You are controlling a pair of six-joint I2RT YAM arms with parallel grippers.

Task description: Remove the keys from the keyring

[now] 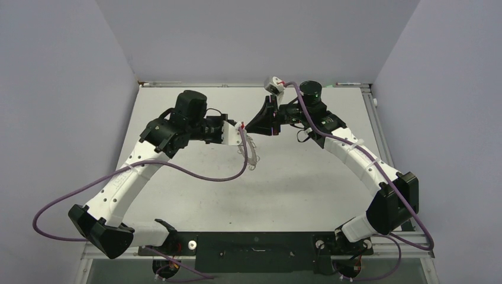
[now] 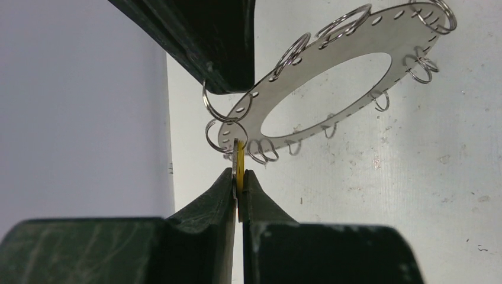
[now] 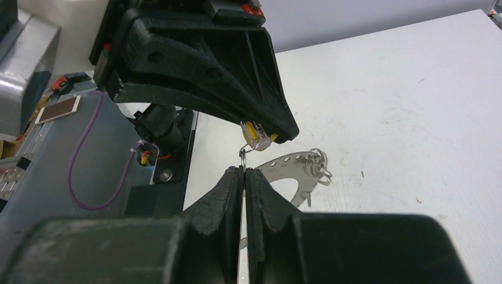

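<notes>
The keyring (image 2: 331,71), a flat grey ring with thin wire loops round its edge, hangs in the air between my two grippers, tilted above the white table (image 2: 414,195). My left gripper (image 2: 238,175) is shut on a small yellow key (image 2: 239,163) that hangs from a loop at the ring's near edge. My right gripper (image 3: 244,170) is shut on a thin wire loop (image 3: 243,157) of the keyring (image 3: 290,164). In the right wrist view the key (image 3: 256,135) shows at the left gripper's tip. In the top view both grippers, left (image 1: 241,131) and right (image 1: 253,124), meet mid-table, with the keyring (image 1: 252,155) dangling below.
The white table (image 1: 308,177) is walled by grey panels at the back and sides. The left arm's purple cable (image 1: 201,174) droops over the table. The right wrist view shows a bench with a phone (image 3: 58,109) beyond the table's edge.
</notes>
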